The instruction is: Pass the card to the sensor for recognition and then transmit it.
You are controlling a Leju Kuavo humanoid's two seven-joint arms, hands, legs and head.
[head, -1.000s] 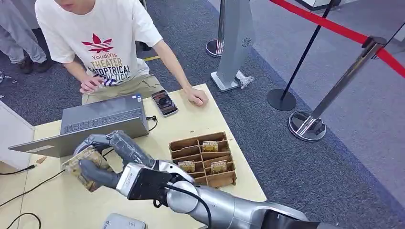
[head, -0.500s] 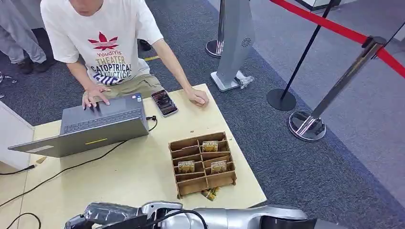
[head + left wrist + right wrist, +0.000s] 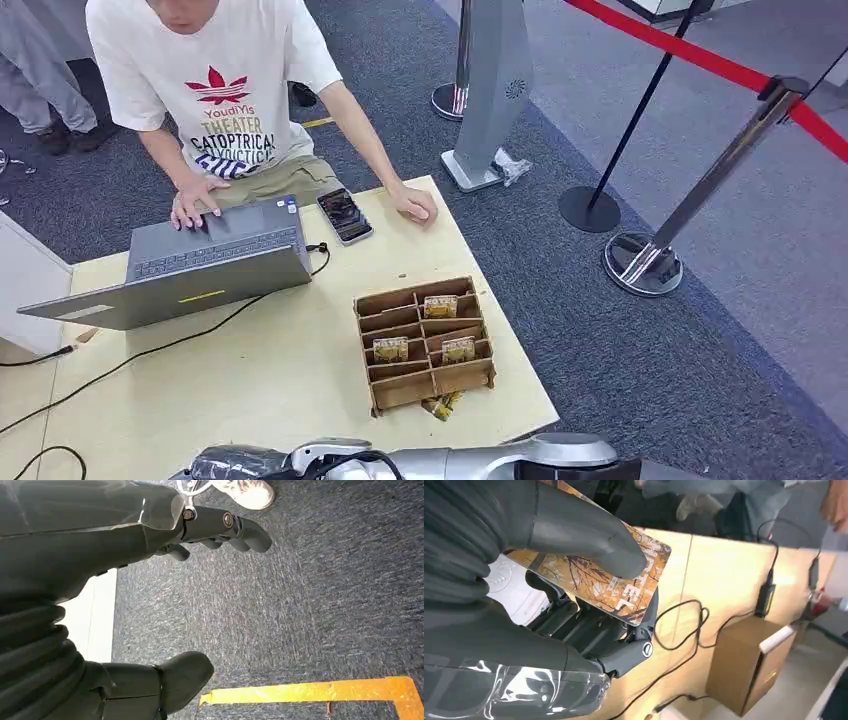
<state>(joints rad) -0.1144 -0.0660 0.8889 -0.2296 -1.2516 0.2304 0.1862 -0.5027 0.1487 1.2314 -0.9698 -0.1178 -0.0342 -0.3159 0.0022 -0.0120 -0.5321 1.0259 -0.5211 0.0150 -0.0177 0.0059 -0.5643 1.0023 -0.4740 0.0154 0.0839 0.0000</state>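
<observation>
Head view: the pale wooden table (image 3: pixel 290 370) fills the lower left of the frame. A brown slotted cardboard organiser box (image 3: pixel 424 343) sits centre-right on it, with small yellow-printed cards standing in some compartments. An open grey laptop (image 3: pixel 190 262) is at upper left of the table, a black smartphone (image 3: pixel 344 215) just beside it. A person in a white printed T-shirt (image 3: pixel 215 85) has one hand on the laptop and the other on the table's far edge. The silver right arm (image 3: pixel 430 462) runs along the bottom edge.

Left wrist view: the left hand (image 3: pixel 200 535) hangs over grey carpet (image 3: pixel 300 605), fingers apart, holding nothing. A yellow floor-tape strip (image 3: pixel 310 692) crosses the lower right.

Right wrist view: the right hand (image 3: pixel 589 605) grips the orange tree-printed card (image 3: pixel 599 572), thumb pressed on top, dark fingers beneath, above the table. A black cable (image 3: pixel 689 630) loops at centre frame.
</observation>
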